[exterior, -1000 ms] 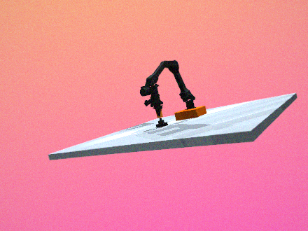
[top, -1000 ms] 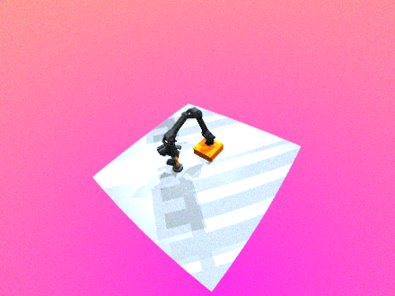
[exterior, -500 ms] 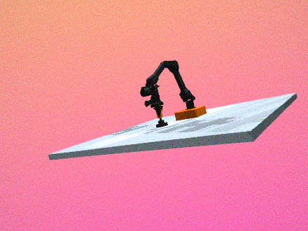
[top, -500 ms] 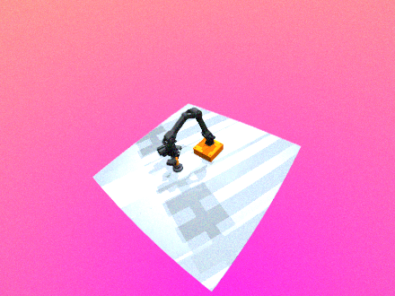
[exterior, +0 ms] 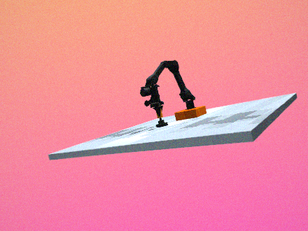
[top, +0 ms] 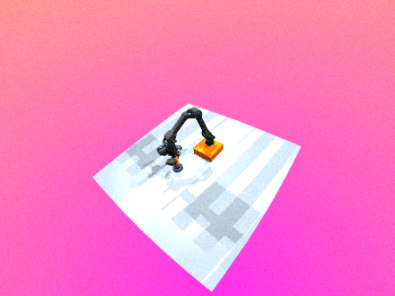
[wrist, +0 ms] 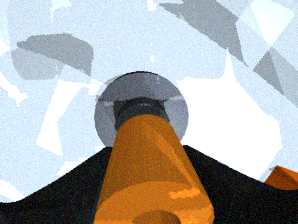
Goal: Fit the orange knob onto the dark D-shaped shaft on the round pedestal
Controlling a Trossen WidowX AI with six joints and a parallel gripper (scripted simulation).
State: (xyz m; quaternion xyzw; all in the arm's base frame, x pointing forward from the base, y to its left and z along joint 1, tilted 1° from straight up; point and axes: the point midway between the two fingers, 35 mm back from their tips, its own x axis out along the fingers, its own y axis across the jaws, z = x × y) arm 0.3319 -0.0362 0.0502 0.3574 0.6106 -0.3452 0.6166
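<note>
The orange knob [top: 177, 161] [exterior: 160, 114] [wrist: 145, 160] is upright between the fingers of my gripper [top: 176, 158] [exterior: 159, 112] [wrist: 147, 152], which is shut on it. The round pedestal [top: 178, 169] [exterior: 162, 124] [wrist: 137, 85] stands on the table below the knob. Part of the dark shaft [exterior: 160, 120] shows between the knob's lower end and the pedestal, so the knob is not down on the pedestal. The knob hides the shaft's top, and I cannot tell whether the shaft's tip is inside the hole. The shaft's flat side is not visible.
The arm's base stands on an orange block [top: 208, 152] [exterior: 190, 113] behind the pedestal; a corner of the block [wrist: 283, 179] shows at the wrist view's right edge. Grey patches and shadows lie over the pale table [top: 153, 242] [exterior: 231, 129].
</note>
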